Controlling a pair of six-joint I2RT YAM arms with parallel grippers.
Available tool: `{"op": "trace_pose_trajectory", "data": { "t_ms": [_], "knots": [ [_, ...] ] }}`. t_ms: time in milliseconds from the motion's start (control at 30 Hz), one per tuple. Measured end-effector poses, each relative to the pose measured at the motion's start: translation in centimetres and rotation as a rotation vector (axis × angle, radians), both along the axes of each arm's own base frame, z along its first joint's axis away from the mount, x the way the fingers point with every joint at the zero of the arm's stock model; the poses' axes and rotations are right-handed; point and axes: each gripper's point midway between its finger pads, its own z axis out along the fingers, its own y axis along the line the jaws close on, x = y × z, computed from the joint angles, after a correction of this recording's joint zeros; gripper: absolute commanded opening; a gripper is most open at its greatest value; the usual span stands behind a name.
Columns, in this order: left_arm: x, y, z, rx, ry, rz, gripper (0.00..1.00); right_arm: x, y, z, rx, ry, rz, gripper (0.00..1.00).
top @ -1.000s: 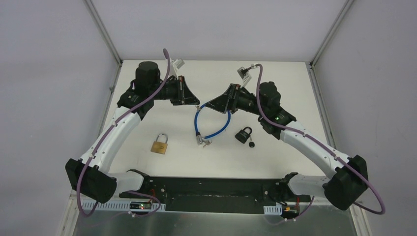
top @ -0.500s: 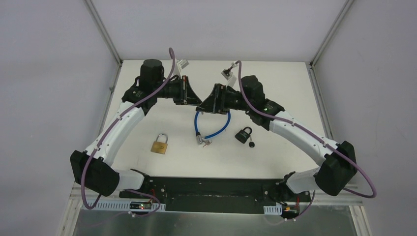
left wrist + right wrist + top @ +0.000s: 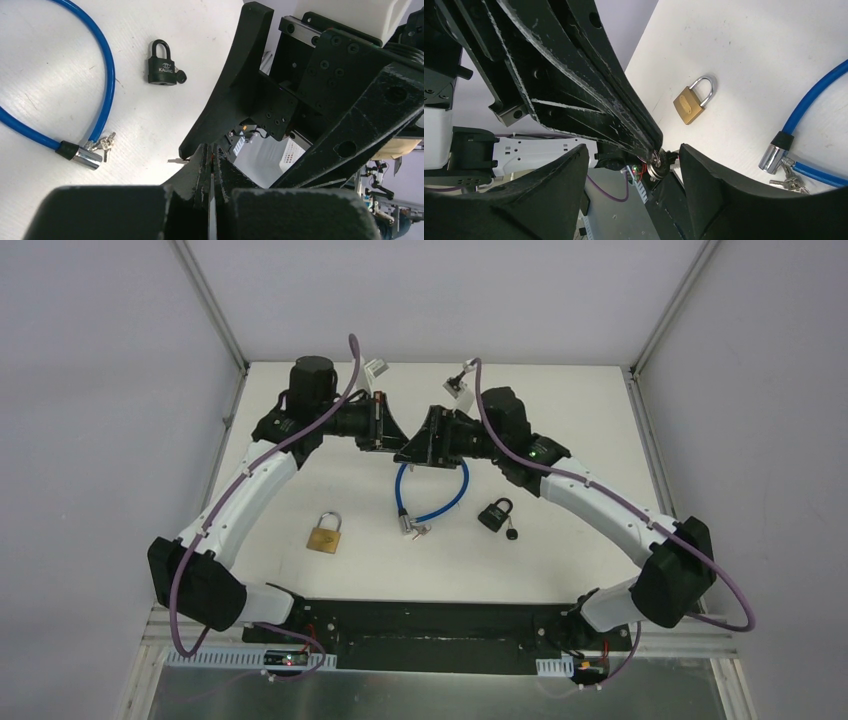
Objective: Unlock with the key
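My left gripper (image 3: 398, 450) hangs above the back of the table, shut on a small key (image 3: 657, 163). The key's thin tip (image 3: 175, 161) pokes out sideways past the closed fingers (image 3: 212, 150). My right gripper (image 3: 412, 452) faces it tip to tip and stands open (image 3: 634, 150), its two fingers either side of the key without touching it. A brass padlock (image 3: 324, 535) lies front left, also in the right wrist view (image 3: 691, 102). A black padlock (image 3: 495, 514) with a key beside it lies to the right (image 3: 161, 69).
A blue cable lock (image 3: 440, 502) curves on the table under both grippers, with a bunch of keys (image 3: 412, 529) at its silver end (image 3: 85, 156). Grey walls and metal frame posts enclose the white table (image 3: 580, 400). The arm bases' black rail runs along the near edge.
My right arm has swung left, bringing its open gripper up to the left gripper's tips. The left gripper shifted only slightly. Locks and cable have not moved.
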Motion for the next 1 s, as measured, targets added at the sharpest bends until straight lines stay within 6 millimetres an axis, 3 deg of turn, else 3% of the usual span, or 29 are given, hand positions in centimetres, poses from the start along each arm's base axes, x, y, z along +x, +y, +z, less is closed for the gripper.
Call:
{"op": "trace_pose_trajectory", "data": {
  "t_ms": [100, 167, 200, 267, 367, 467, 633, 867, 1000],
  "knots": [
    [0.2, -0.1, -0.1, 0.004, 0.016, 0.001, 0.00, 0.2, 0.2, 0.0, -0.002, 0.002, 0.000, 0.70],
    [0.4, -0.1, -0.2, 0.006, 0.022, 0.003, 0.00, 0.4, 0.3, -0.1, -0.006, 0.007, 0.000, 0.05],
    [0.4, -0.1, -0.2, 0.008, 0.024, 0.006, 0.00, 0.6, 0.2, -0.4, -0.029, -0.057, 0.017, 0.01],
    [0.6, -0.1, -0.1, 0.012, 0.028, 0.014, 0.00, 0.8, -0.1, -1.2, -0.080, -0.187, 0.076, 0.04],
    [0.7, 0.0, -0.2, 0.021, 0.036, 0.023, 0.00, 0.8, -0.4, -1.5, -0.111, -0.321, 0.149, 0.22],
    [0.7, 0.1, -0.4, 0.029, 0.048, 0.032, 0.00, 0.8, -0.5, -1.6, -0.128, -0.388, 0.181, 0.24],
    [0.9, 0.1, -0.5, 0.033, 0.058, 0.039, 0.00, 1.2, -0.6, -1.7, -0.151, -0.428, 0.192, 0.22],
    [1.7, 0.5, -0.8, 0.040, 0.068, 0.074, 0.00, 1.9, -0.7, -1.8, -0.166, -0.421, 0.154, 0.39],
    [2.2, 0.9, -0.8, 0.040, 0.076, 0.096, 0.00, 2.7, -0.9, -1.4, -0.158, -0.420, 0.122, 0.43]
  ]
}}
